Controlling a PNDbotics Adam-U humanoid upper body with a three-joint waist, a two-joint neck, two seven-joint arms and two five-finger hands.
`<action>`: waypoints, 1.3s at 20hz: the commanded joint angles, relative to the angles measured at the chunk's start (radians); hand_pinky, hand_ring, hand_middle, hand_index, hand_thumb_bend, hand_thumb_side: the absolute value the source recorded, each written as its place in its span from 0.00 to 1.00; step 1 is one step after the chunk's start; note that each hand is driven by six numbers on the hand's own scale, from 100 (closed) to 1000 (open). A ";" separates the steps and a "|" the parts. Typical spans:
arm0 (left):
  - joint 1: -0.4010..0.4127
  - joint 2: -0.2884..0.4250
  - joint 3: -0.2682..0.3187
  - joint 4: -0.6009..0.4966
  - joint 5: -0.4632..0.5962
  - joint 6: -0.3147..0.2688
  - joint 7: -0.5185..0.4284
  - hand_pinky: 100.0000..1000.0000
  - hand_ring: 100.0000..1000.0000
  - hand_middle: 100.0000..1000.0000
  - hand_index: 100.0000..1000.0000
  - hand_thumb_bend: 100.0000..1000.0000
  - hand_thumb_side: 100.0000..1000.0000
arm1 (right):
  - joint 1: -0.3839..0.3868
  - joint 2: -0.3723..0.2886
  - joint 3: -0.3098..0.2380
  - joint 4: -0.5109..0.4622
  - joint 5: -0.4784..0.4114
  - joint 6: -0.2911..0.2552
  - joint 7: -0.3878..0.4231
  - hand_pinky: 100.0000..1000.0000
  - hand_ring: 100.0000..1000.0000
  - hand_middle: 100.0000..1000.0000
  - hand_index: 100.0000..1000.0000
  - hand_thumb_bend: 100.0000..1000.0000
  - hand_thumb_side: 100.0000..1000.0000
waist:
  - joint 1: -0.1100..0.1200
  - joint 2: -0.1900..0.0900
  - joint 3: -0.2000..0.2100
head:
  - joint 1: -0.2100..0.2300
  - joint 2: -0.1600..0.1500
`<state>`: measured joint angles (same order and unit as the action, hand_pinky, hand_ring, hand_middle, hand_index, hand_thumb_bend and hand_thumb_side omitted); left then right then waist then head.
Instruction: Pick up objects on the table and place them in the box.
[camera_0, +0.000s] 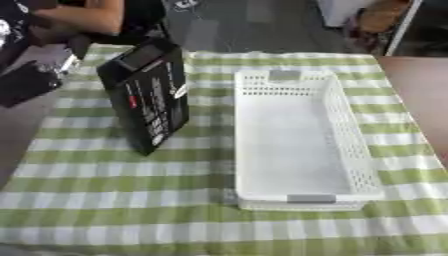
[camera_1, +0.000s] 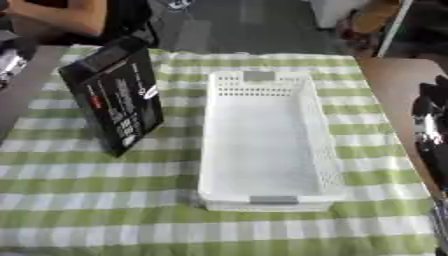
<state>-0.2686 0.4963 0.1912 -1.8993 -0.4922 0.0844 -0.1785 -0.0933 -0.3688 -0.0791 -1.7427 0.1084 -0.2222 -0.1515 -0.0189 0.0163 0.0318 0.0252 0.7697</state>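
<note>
A black carton (camera_0: 149, 97) with white print and a small red mark stands upright on the green-and-white checked cloth, left of the box and leaning a little. The box is a long white perforated basket (camera_0: 350, 145), and nothing lies in it. My left hand (camera_0: 26, 82) shows as a dark shape with a silver joint at the table's left edge, just left of the carton's top; whether it touches the carton is unclear. My right hand (camera_1: 429, 125) hangs at the right edge beyond the basket, fingers straight, holding nothing.
The checked tablecloth (camera_0: 131, 220) covers the table down to the near edge. A brown tabletop (camera_1: 394, 85) lies to the right of the cloth. Chairs and furniture stand past the far edge.
</note>
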 joint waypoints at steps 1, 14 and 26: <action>-0.035 0.027 -0.008 0.014 -0.004 0.018 0.000 0.61 0.69 0.89 0.88 1.00 0.64 | -0.005 -0.017 -0.002 -0.009 -0.002 -0.001 0.003 0.82 0.84 0.76 0.92 0.20 0.62 | 0.002 -0.007 -0.002 | 0.002 0.000; -0.207 -0.015 -0.053 0.175 -0.046 0.100 -0.100 0.59 0.71 0.91 0.90 1.00 0.65 | 0.001 -0.018 -0.001 -0.007 -0.003 -0.001 0.006 0.82 0.84 0.76 0.92 0.20 0.62 | 0.001 -0.016 0.005 | 0.009 0.000; -0.298 0.030 -0.128 0.299 -0.107 0.054 -0.227 0.65 0.74 0.92 0.91 1.00 0.68 | 0.003 -0.023 0.001 -0.005 -0.003 -0.001 0.009 0.82 0.84 0.76 0.92 0.20 0.62 | 0.006 -0.019 0.005 | 0.016 0.000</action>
<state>-0.5420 0.4866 0.0677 -1.6025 -0.5924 0.1465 -0.3923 -0.0846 -0.3696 -0.0755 -1.7415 0.1080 -0.2230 -0.1439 -0.0144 0.0093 0.0381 0.0353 0.7698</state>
